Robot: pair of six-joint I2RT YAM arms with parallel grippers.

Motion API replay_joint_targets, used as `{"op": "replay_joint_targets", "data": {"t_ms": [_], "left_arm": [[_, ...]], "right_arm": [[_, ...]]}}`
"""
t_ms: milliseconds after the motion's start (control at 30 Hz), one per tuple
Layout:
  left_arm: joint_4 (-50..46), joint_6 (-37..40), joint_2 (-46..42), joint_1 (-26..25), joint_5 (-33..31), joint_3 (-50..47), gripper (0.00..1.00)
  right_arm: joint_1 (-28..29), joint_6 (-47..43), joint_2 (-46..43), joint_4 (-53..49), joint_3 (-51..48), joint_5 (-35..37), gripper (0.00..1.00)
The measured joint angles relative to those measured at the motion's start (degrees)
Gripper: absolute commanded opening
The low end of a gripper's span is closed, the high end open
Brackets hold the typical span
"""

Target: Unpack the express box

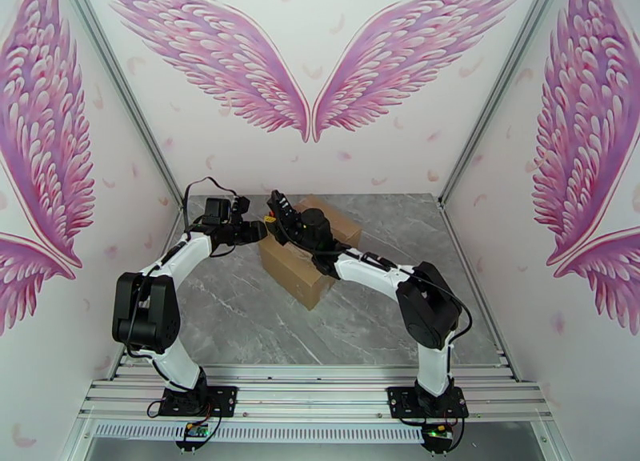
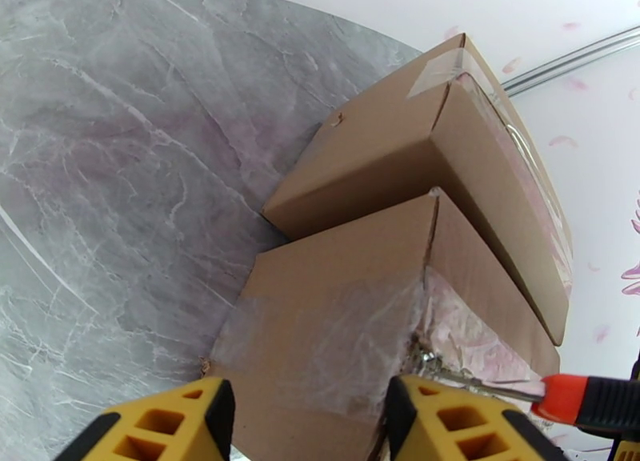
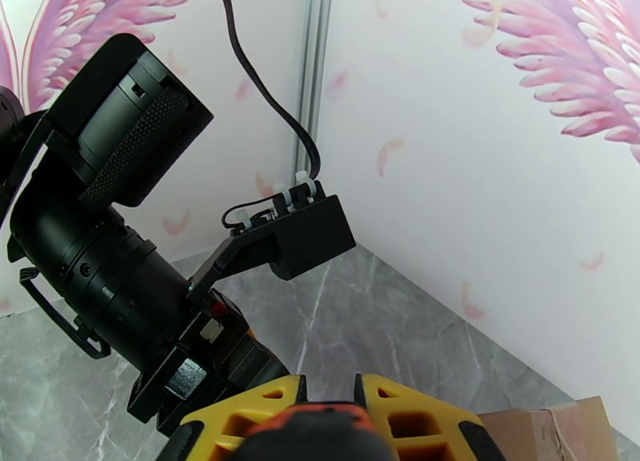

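The express box (image 1: 308, 266) is brown cardboard and lies on the grey table, with clear tape over its left end (image 2: 320, 342). My left gripper (image 2: 308, 422) (image 1: 254, 230) is open just off that taped end, and its yellow fingers (image 2: 172, 422) have nothing between them. My right gripper (image 1: 280, 213) (image 3: 328, 418) reaches over the box top and is shut on an orange and black knife (image 2: 592, 402). The knife's blade (image 2: 480, 382) lies at the torn tape on the box's end edge. A gap (image 2: 434, 214) runs between the box and another box behind it.
The box stands at the back of the marble table (image 1: 240, 318), near the rear wall (image 1: 320, 158). Open tabletop lies in front of it. In the right wrist view the left arm's black wrist (image 3: 104, 238) and its cable are close to the left.
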Motion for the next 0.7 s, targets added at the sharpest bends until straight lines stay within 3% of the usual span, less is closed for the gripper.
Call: {"op": "replay_joint_targets", "data": {"t_ms": [700], "left_arm": [[1.3, -0.1, 0.0, -0.2, 0.5, -0.5, 0.49]], "right_arm": [[-0.3, -1.3, 1.1, 1.9, 0.0, 1.2, 0.00]]}}
